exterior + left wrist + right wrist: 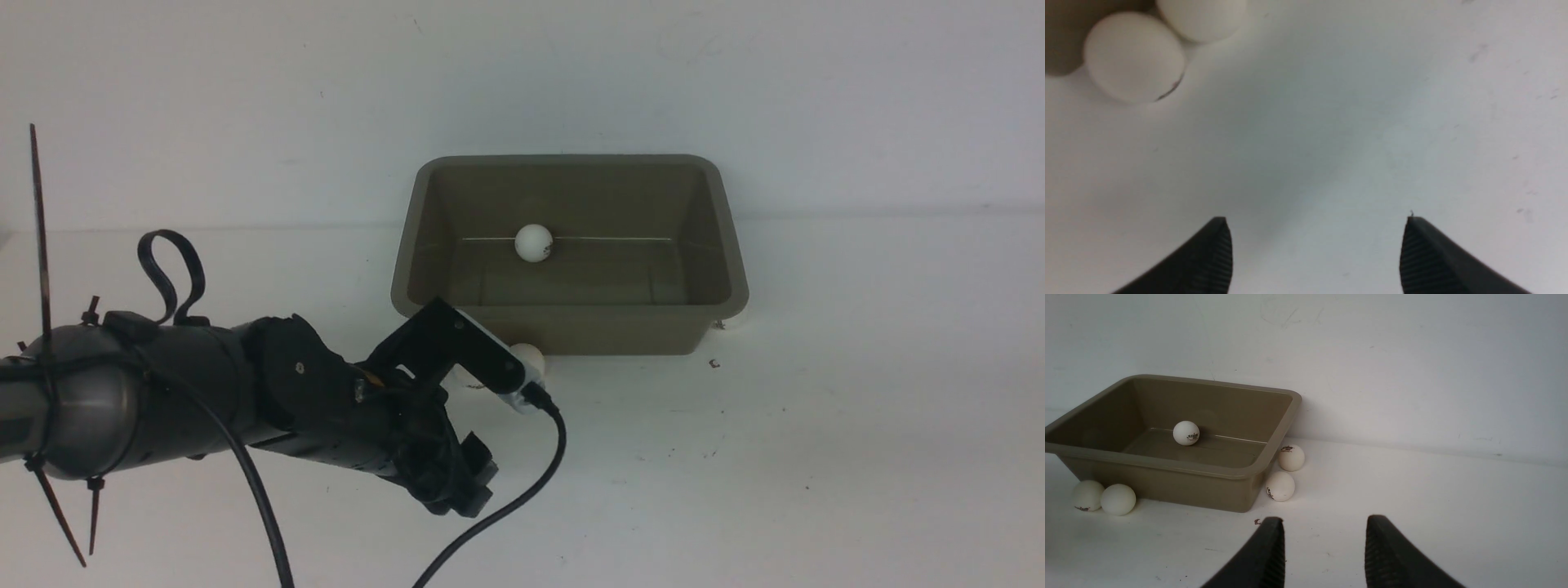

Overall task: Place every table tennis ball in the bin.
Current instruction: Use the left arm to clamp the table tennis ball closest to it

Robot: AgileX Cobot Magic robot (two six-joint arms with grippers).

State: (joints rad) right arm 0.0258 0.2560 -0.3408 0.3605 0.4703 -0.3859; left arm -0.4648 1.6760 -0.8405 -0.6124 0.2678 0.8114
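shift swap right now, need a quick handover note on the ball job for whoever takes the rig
Left gripper: open, empty, fingers pointed near a pair of balls at the bin's near wall.
Right gripper: open, empty, facing the bin.
Done: one ball in the bin.
Left: four outside, that pair plus two more balls at the bin's right end.
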